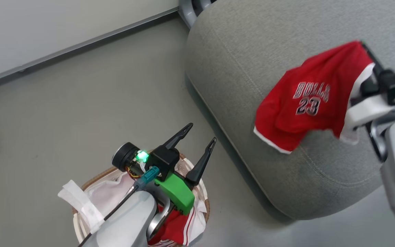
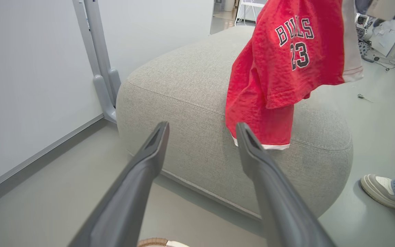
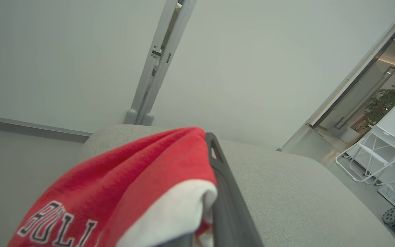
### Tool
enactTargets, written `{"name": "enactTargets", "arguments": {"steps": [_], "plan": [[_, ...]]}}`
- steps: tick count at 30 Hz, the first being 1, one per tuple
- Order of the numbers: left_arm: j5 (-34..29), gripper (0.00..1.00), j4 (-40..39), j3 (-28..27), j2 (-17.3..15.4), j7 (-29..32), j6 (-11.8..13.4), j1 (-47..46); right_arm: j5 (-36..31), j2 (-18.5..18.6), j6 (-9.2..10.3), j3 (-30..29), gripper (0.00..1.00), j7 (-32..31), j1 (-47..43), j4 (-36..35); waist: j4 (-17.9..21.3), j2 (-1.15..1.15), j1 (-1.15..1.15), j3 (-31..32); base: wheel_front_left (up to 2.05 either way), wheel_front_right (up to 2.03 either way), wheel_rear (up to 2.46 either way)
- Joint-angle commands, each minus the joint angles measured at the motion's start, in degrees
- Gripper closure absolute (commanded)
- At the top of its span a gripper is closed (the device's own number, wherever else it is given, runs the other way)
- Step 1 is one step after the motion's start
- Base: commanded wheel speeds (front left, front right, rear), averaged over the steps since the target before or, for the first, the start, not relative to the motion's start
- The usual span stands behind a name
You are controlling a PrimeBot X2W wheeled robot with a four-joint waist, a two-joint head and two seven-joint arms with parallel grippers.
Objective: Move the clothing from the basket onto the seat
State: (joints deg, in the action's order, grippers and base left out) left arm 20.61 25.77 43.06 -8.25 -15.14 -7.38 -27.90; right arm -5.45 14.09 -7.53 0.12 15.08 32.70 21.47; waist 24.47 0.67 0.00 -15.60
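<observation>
- The left jaws are spread wide and hold nothing; their two dark fingers (image 1: 178, 135) point up and forward, with open air between the tips.
- Directly below the left jaws stands the basket (image 1: 98, 174), its brown rim showing on either side of the wrist. In the left wrist view a sliver of that rim (image 2: 153, 242) sits at the bottom edge, under the fingers (image 2: 139, 181).
- Inside the basket, beneath the left wrist, lies a red shirt (image 1: 177, 226) with white stripes, resting on the white sheet (image 1: 105, 195) that lines the basket.
- Ahead of the left jaws, beyond their tips, is the seat (image 2: 190, 103), a large grey cushion (image 1: 252, 51) on the grey floor (image 1: 81, 103).
- The right jaws are pressed together on a bunched fold of the red jersey (image 1: 303, 103) near its white trim. In the right wrist view the cloth (image 3: 132, 178) lies against the left side of one dark finger (image 3: 225, 192).
- The jersey (image 2: 279, 68), printed "BULLS 23", hangs from the right jaws over the near edge of the seat (image 3: 286, 178). Whether its white hem touches the cushion cannot be told.
- To the right of the left jaws, past the seat, a person's pale shoe (image 2: 377, 187) stands on the floor.
</observation>
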Motion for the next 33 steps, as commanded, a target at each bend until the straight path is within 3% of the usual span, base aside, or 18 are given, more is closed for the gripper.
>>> {"name": "enactTargets", "arguments": {"steps": [1,7,13,19,24,33], "plan": [[0.13,0.0,-0.54,0.22,-0.62,-0.01,-0.17,-1.29,-0.48,1.28,0.08,-0.19,1.0,0.14,2.75,0.79,-2.46,-0.67,0.0,-2.4,0.0,0.0,0.0],[-1.36,0.0,-2.18,0.74,-1.78,-0.01,-0.16,-3.45,-1.02,8.0,0.09,-0.61,1.0,0.14,16.04,5.46,-6.05,-0.67,0.0,-6.75,0.0,0.0,0.0],[-3.12,0.0,-3.84,1.83,-2.66,-0.01,-0.15,-5.87,-0.12,16.96,0.09,-3.38,1.0,-1.09,30.13,9.37,-10.62,-0.67,0.0,-11.63,0.0,0.0,0.0],[-4.14,0.0,-6.39,1.92,-3.26,0.0,0.07,-7.79,-3.07,22.85,0.08,-4.0,1.0,-3.04,37.65,13.66,-14.41,-0.67,0.0,-16.22,0.0,0.0,0.0],[-4.58,0.0,-8.32,2.12,-4.36,0.74,0.27,-8.56,-4.93,22.55,0.09,-6.66,1.0,-2.42,39.15,18.88,-15.5,-0.67,0.0,-19.65,0.0,0.0,0.0],[-5.4,0.0,-10.39,2.61,-6.69,2.35,0.59,-9.26,-11.28,17.23,0.09,-13.42,1.0,-0.18,32.13,29.03,-14.97,-0.67,0.0,-22.35,0.0,0.0,0.0]]}}
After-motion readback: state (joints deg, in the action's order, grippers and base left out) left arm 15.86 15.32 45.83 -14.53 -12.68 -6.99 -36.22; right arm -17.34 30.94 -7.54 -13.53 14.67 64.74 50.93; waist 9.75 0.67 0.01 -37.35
